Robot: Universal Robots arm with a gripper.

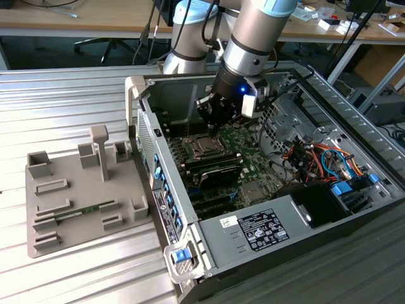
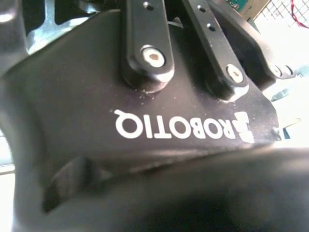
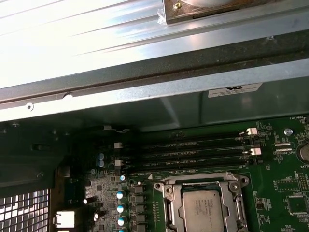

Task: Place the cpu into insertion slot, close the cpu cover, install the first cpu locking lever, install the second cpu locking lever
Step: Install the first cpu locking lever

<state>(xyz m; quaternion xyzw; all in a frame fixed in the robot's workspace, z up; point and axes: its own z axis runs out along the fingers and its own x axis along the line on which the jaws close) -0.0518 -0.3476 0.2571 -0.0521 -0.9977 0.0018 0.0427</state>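
Observation:
The cpu [image 3: 203,214], a flat square chip with a silvery top, lies in the insertion slot [image 1: 201,147] on the green motherboard inside the open computer case. The cpu cover [image 3: 203,186], a thin silver frame, lies flat around the chip's edges. In the exterior view my gripper [image 1: 212,128] hangs just above the slot's far edge, pointing down at it. Nothing shows in its grasp. The gripper's black housing [image 2: 145,96] sits close to the lens in the second wrist view.
Long black memory slots [image 3: 193,150] run beside the socket toward the case wall [image 3: 145,92]. A grey power supply box [image 1: 253,231] sits at the case's near end, with orange and blue cables [image 1: 329,158] at the exterior view's right. A grey fixture tray [image 1: 76,190] rests on the ribbed table.

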